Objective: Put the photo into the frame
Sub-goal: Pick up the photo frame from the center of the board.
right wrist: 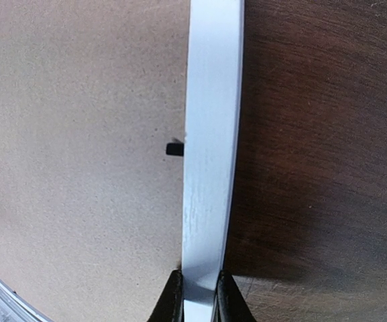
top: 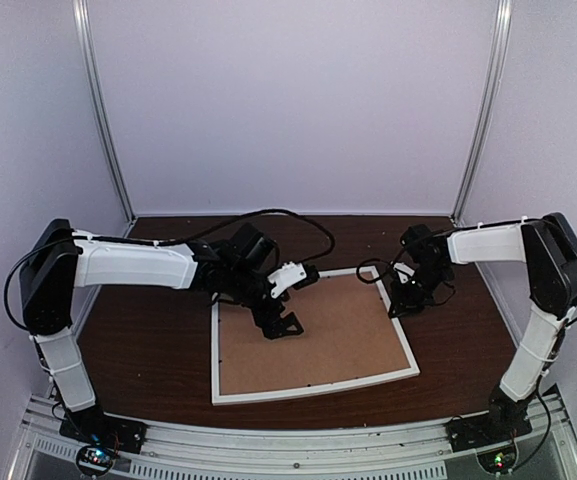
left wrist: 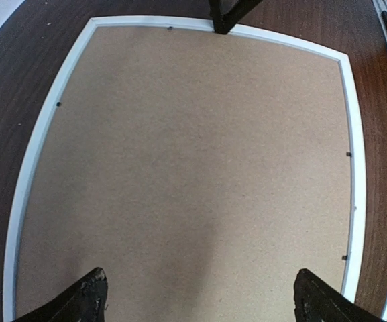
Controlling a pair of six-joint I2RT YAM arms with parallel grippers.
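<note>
The frame (top: 313, 390) lies flat on the dark table, back side up, its white rim around a brown backing board (top: 328, 335). My left gripper (top: 280, 325) hangs open over the board's left half with nothing between its fingers. The left wrist view shows the board (left wrist: 193, 154), the rim (left wrist: 42, 141) and the gripper (left wrist: 200, 295) with its jaws spread wide. My right gripper (top: 400, 305) is shut on the frame's right rail (right wrist: 210, 134), its jaws (right wrist: 198, 295) pinching the white strip on both sides. The photo is out of view.
Small black retaining tabs (right wrist: 174, 148) sit along the inner edge of the rim. Dark wood table (top: 148, 350) surrounds the frame. White enclosure walls stand at the back and sides. A black cable (top: 298, 220) loops behind the left arm.
</note>
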